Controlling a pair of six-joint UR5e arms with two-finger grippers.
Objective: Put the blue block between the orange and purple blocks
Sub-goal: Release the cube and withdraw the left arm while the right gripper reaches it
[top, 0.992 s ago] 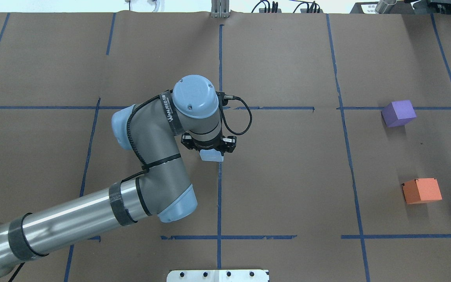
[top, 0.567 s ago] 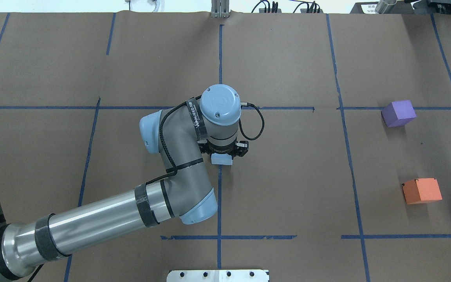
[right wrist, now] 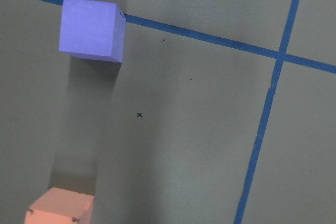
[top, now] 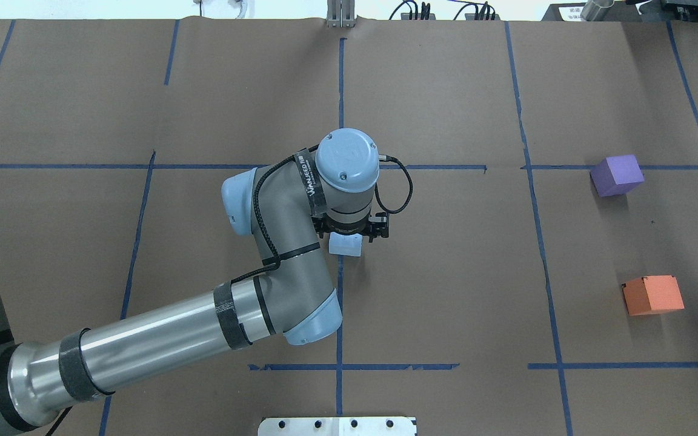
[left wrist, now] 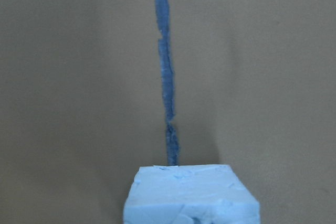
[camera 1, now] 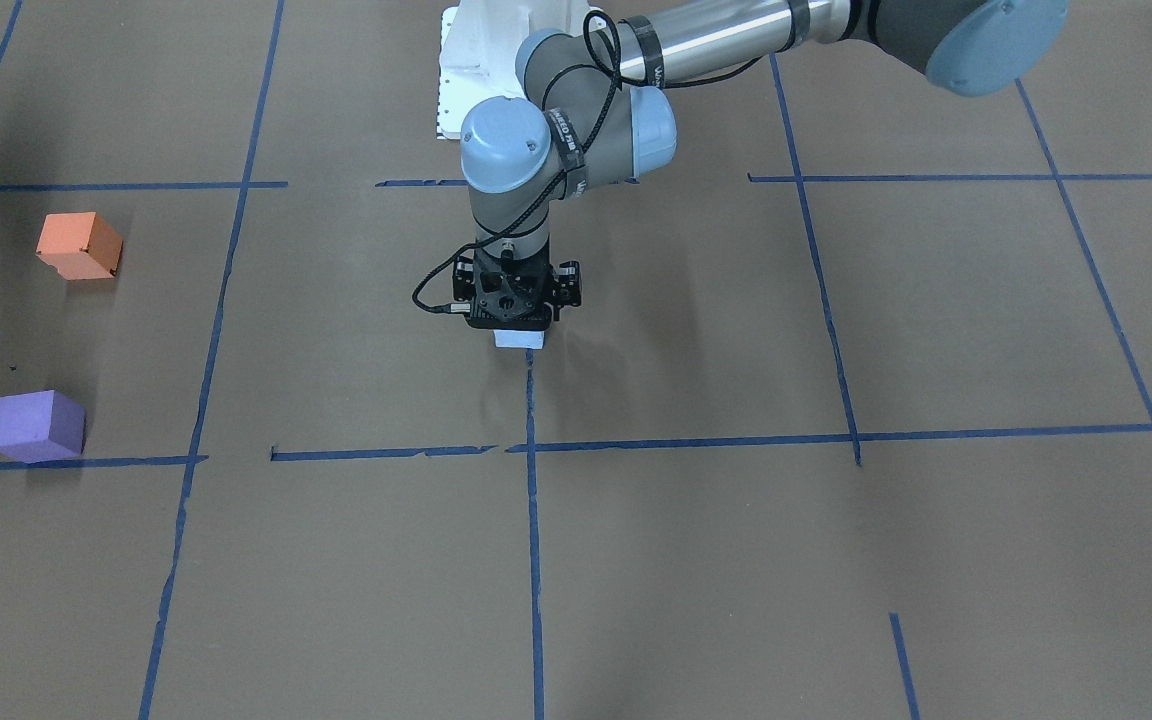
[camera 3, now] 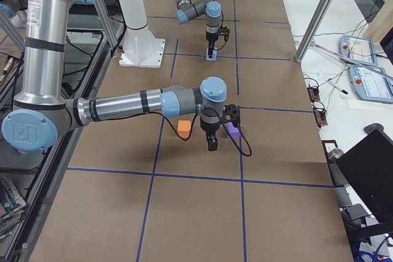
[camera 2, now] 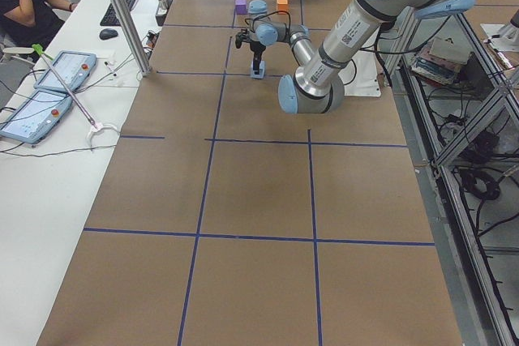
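Blue block [camera 1: 519, 339], front-facing: being released by left gripper [camera 1: 516, 328], mid-table [camera 1: 836, 560].
Overhead, targets: purple block [top: 617, 174] and orange block [top: 653, 294] at three o'clock; releasing step, at the blue block.
Right gripper [camera 3: 212, 144], exterior right: cannot tell.

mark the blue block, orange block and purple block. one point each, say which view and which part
blue block [top: 345, 246]: overhead exterior view, middle of its exposed part.
orange block [top: 661, 293]: overhead exterior view, top face.
purple block [top: 623, 171]: overhead exterior view, top face.
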